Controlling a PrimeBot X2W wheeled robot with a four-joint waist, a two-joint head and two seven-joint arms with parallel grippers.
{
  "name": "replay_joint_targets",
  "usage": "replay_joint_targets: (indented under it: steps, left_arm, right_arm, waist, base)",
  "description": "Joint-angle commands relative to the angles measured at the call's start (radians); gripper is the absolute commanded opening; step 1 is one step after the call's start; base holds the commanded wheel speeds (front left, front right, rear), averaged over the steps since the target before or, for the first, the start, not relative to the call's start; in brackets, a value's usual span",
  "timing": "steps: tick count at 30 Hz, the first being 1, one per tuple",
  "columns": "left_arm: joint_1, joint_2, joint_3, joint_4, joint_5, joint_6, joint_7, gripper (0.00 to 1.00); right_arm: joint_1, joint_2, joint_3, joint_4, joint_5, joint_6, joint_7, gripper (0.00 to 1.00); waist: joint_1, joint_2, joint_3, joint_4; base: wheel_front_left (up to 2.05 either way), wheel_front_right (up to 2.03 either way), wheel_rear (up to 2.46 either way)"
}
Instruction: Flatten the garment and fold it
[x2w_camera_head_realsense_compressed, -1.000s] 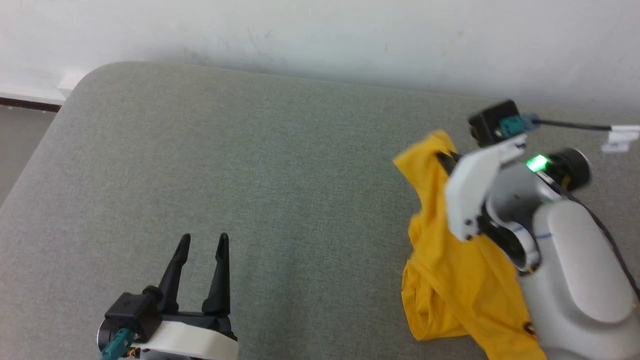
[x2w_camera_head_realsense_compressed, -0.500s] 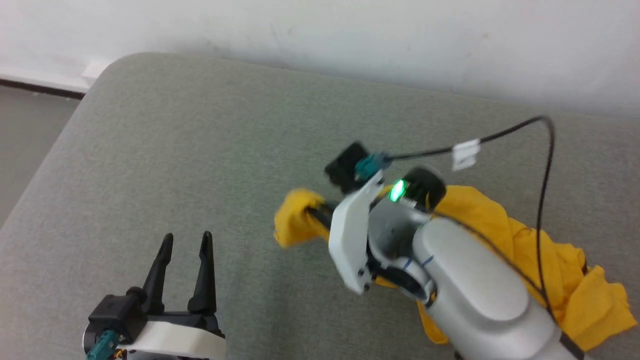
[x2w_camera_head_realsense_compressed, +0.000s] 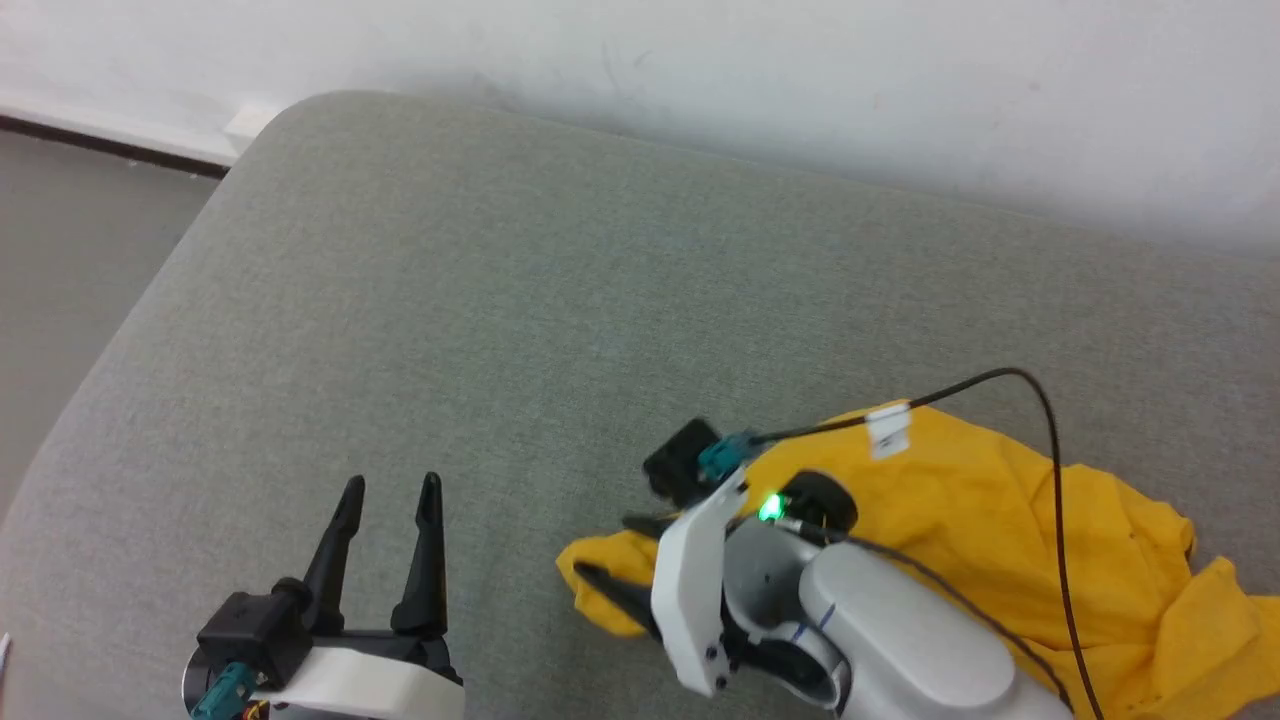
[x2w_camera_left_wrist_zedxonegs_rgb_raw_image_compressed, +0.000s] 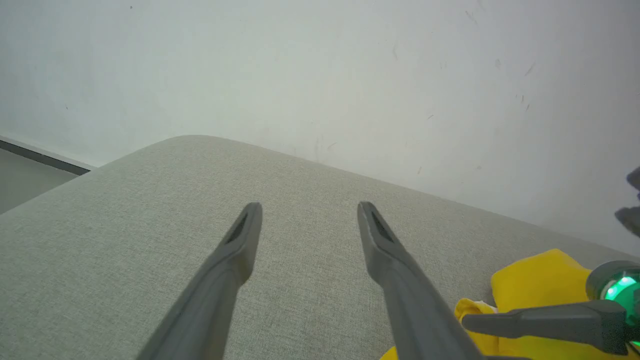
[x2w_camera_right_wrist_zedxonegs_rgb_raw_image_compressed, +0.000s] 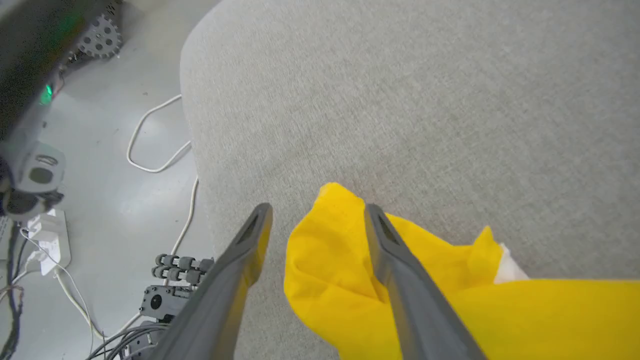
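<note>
**Yellow shirt lies in a heap as both claws stand open**

Nearest the head camera, at 7 o'clock, the left gripper (x2w_camera_head_realsense_compressed: 392, 485) hovers over bare upholstery, its two dark fingers spread wide with nothing between them. Beside it at 6 o'clock the right gripper (x2w_camera_head_realsense_compressed: 603, 548) points towards 9 o'clock, its jaws also apart. In the right wrist view a bunched corner of the garment (x2w_camera_head_realsense_compressed: 980, 500) sits in the gap between the fingers and passes under one of them, but it is not pinched; whether a finger touches the cloth cannot be told. From that corner the bright yellow shirt runs out towards 4 o'clock as a crumpled mound, partly under the right arm, with a black cable (x2w_camera_head_realsense_compressed: 1050, 480) looping above it. No print can be seen. Beyond stretches the grey cushion (x2w_camera_head_realsense_compressed: 500, 300), with a strip of floor (x2w_camera_head_realsense_compressed: 60, 250) at 10 o'clock and a pale wall (x2w_camera_head_realsense_compressed: 700, 50) at 12.

The work appears to be at the flattening stage, and early in it: the shirt is on the cushion but nowhere near spread, and no fold has been made. The next move probably calls for each claw to take a separate edge, a hem or a shoulder. The idle left claw would have to cross towards 3 o'clock, so the thin cloth can be drawn out flat over the open space at 11 o'clock.
</note>
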Motion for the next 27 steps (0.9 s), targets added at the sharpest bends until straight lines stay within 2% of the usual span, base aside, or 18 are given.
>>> replay_joint_targets:
  steps: [1, 6, 11, 15, 18, 22, 27]
  left_arm:
    - [0.013, -0.002, -0.003, 0.002, 0.004, 0.005, -0.005, 1.00]
    - [0.032, -0.002, 0.003, -0.010, 0.020, 0.004, -0.005, 1.00]
    - [0.060, -0.002, 0.011, -0.033, 0.032, 0.003, -0.005, 1.00]
    - [0.070, -0.002, 0.017, -0.050, 0.042, 0.001, -0.005, 1.00]
    - [0.072, -0.002, 0.015, -0.061, 0.045, -0.001, -0.005, 1.00]
    - [0.080, -0.002, 0.010, -0.068, 0.044, -0.004, -0.005, 1.00]
    - [0.088, -0.002, 0.010, -0.069, 0.041, -0.005, -0.005, 1.00]
  right_arm:
    - [-0.020, 0.000, -0.018, -0.011, 0.008, -0.001, -0.028, 1.00]
    - [-0.006, 0.000, -0.161, -0.057, -0.010, -0.001, -0.143, 1.00]
    - [0.096, 0.000, -0.402, -0.130, -0.165, -0.001, -0.257, 1.00]
    - [0.238, 0.000, -0.613, -0.262, -0.305, -0.001, -0.324, 1.00]
    - [0.370, 0.000, -0.751, -0.389, -0.364, -0.001, -0.384, 1.00]
    - [0.541, 0.000, -0.889, -0.504, -0.360, -0.001, -0.489, 1.00]
    - [0.678, 0.000, -0.967, -0.511, -0.308, -0.001, -0.607, 1.00]
  waist:
    - [0.0000, 0.0000, -0.027, -0.030]
    - [0.0000, 0.0000, -0.064, -0.089]
    - [0.0000, 0.0000, -0.081, -0.150]
    - [0.0000, 0.0000, -0.075, -0.187]
    - [0.0000, 0.0000, -0.064, -0.206]
    - [0.0000, 0.0000, -0.051, -0.231]
    - [0.0000, 0.0000, -0.032, -0.257]
  base:
    - [0.00, 0.00, 0.00]
    - [0.00, 0.00, 0.00]
    - [0.00, 0.00, 0.00]
    - [0.00, 0.00, 0.00]
    - [0.00, 0.00, 0.00]
    - [0.00, 0.00, 0.00]
    - [0.00, 0.00, 0.00]
